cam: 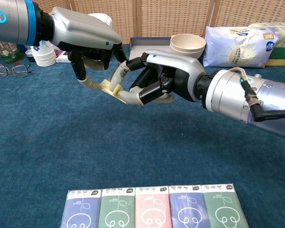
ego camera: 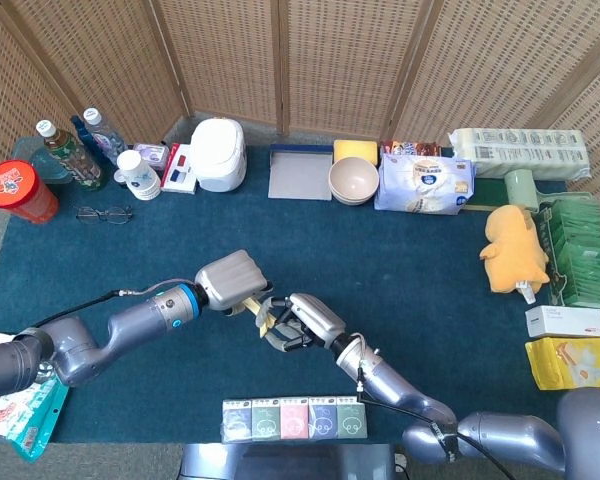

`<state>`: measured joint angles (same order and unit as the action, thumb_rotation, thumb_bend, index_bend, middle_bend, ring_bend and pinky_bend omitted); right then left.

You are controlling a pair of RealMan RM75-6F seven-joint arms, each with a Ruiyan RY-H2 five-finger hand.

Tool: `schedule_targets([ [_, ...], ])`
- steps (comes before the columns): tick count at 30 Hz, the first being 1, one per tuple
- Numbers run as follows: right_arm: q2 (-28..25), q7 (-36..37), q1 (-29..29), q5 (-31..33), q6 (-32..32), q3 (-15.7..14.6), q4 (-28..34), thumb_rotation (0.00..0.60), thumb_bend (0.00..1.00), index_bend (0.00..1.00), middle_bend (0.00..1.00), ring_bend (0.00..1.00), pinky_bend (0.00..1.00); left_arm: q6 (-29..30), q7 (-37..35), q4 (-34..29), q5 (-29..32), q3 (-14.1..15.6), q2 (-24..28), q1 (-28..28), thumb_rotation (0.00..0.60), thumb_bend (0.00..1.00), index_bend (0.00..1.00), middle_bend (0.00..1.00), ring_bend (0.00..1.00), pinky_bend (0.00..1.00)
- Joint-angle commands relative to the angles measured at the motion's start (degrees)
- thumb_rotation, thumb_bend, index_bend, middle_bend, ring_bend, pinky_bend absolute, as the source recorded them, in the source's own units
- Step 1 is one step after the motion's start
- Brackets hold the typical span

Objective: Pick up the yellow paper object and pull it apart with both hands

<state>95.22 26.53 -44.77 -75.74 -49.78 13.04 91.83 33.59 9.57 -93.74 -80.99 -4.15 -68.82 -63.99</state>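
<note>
Yellow paper object [cam: 108,87] held in the air between both hands, above the blue cloth [cam: 47,137]
The left hand [cam: 88,35] reaches in from the left and pinches the paper's left edge with its downturned fingers [cam: 81,79]; the right hand [cam: 159,78] comes from the right and grips the other edge between its pale fingertips [cam: 126,96], so both hands grasp the same small piece, almost touching each other. In the head view the paper [ego camera: 261,314] shows only as a small yellow scrap between the left hand [ego camera: 227,282] and the right hand [ego camera: 298,322], near the middle of the table. A row of tissue packs [cam: 151,206] lies on the cloth at the near edge, and a beige bowl [cam: 187,44] stands behind the right hand at the back of the table
</note>
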Motion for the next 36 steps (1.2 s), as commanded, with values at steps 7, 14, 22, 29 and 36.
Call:
schedule_targets([
  [7,0.1,-0.1,0.0,0.1,0.0,0.1,-0.1,0.6,0.45,0.53,1.0,1.0,1.0,-0.1,0.2,0.1,0.4,0.0,-0.3,0.0,0.6,0.39,0.68,0.92,0.93,0.79],
  [14,0.4,-0.2,-0.1,0.2,0.1,0.1,-0.3,0.6,0.45,0.54,1.0,1.0,1.0,-0.1,0.3,0.2,0.9,0.0,-0.6,0.0,0.6,0.39,0.68,0.92,0.93,0.79],
  [22,0.5,-0.2,-0.1,0.6,0.4,0.2,-0.6,0.6,0.45,0.55,1.0,1.0,1.0,0.1,0.6,0.6,1.4,0.1,-1.0,0.2,0.6,0.39,0.68,0.92,0.93,0.79],
  [29,0.7,-0.5,-0.2,0.8,0.5,0.3,-0.9,0.6,0.45,0.57,1.0,1.0,1.0,0.1,0.9,0.8,1.7,0.2,-1.4,0.2,0.6,0.39,0.67,0.92,0.93,0.79],
  [36,1.1,-0.6,-0.2,1.2,0.5,0.4,-1.3,0.6,0.46,0.62,1.0,1.0,1.0,0.0,1.3,1.2,2.0,0.3,-1.6,0.2,0.6,0.39,0.67,0.92,0.93,0.79],
])
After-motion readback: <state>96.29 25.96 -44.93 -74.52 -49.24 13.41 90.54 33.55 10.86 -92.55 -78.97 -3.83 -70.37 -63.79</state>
